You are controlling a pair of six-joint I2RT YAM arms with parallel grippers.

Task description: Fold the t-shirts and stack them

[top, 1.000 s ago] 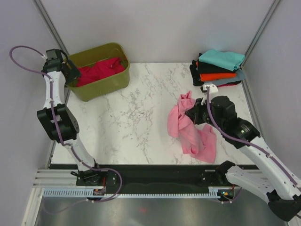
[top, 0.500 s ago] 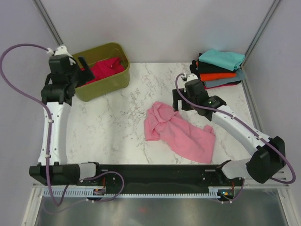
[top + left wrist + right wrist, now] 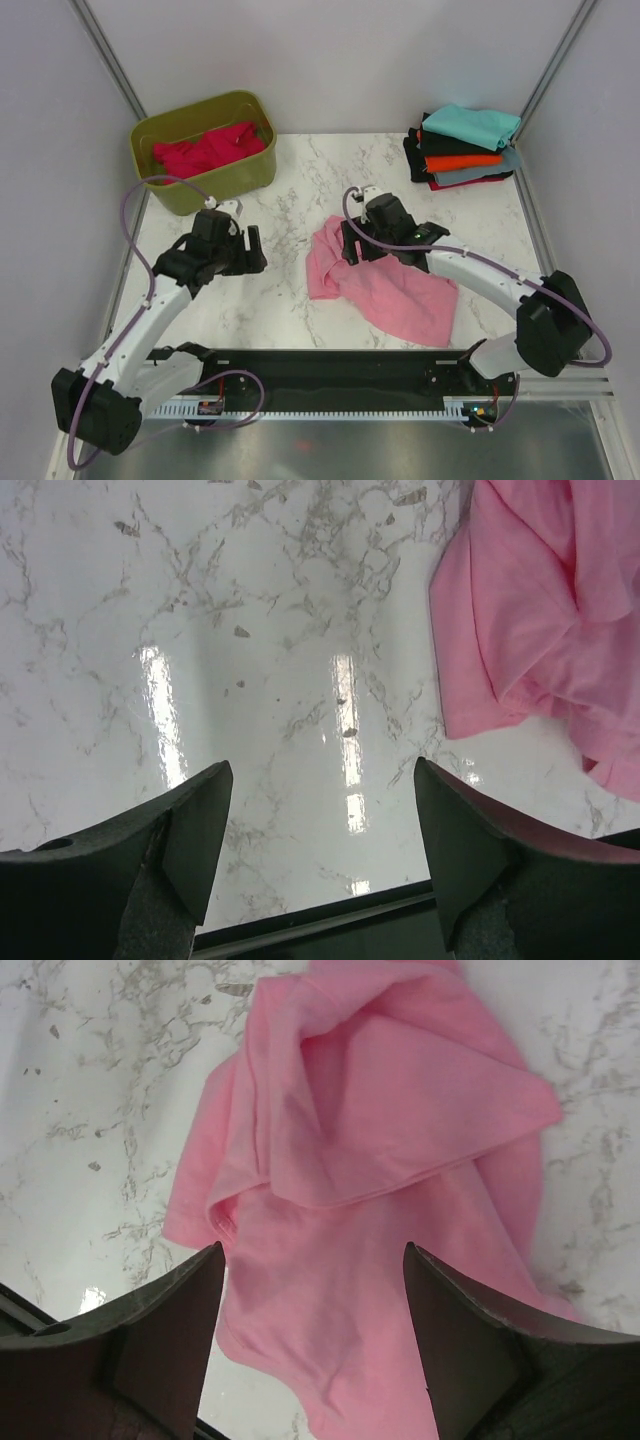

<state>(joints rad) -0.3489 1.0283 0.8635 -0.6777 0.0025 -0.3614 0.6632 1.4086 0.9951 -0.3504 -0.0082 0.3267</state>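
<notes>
Starting on the left: the olive-green plastic tub [image 3: 215, 190] in the back corner has the crimson t-shirt [image 3: 205, 150] bunched inside, not my problem yet. My left claw [image 3: 320, 810] hangs low over the bare white marble counter [image 3: 300, 170], jaws spread wide with nothing between them, arm bowed out at the elbow and pointing toward the middle. Near it, further right, is the light pink t-shirt [image 3: 385, 290], a crumpled heap on the counter, nowhere near flat. My right claw [image 3: 312, 1290] hovers right over its bunched left end, also wide open and gripping nothing, forearm reaching in long from the right. So I'd say I'm at the spread-it-out stage, before any fold. Next I reckon each claw has to pinch an edge and pull the shirt apart. The stack of folded t-shirts [image 3: 465, 145], teal on top, waits back right.
</notes>
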